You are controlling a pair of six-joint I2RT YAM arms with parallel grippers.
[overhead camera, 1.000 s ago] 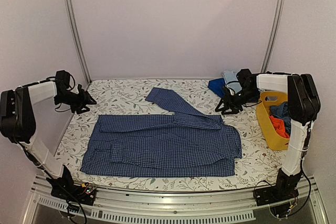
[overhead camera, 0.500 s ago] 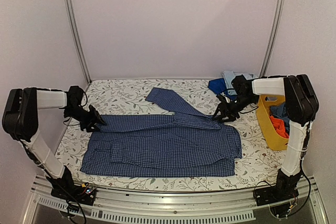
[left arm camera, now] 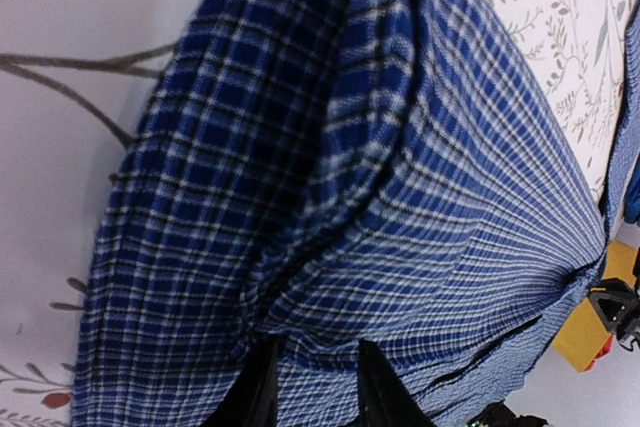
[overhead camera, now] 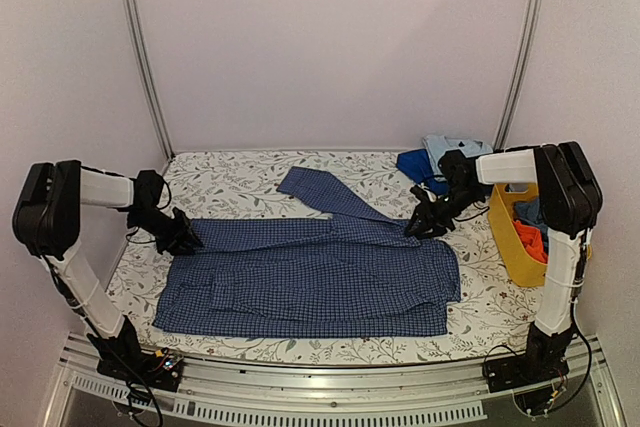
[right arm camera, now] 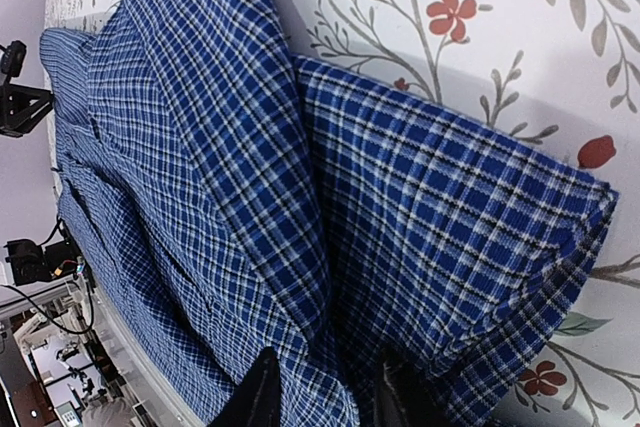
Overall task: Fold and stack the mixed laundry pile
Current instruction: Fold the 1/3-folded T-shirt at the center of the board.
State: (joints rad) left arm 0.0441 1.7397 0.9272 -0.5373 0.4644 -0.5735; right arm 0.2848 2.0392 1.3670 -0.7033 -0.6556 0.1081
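Blue-check shirt lies flat on the table. Left gripper straddles its far-left corner, right gripper its far-right corner. Cloth sits between both finger pairs, but a firm grip cannot be confirmed. Basket and blue garments flank the right gripper.

The shirt is blue with a small white-and-dark check; the table cover is white with grey leafy sprigs and small red flowers; the basket is yellow, with a red-orange cloth and a dark navy garment inside.
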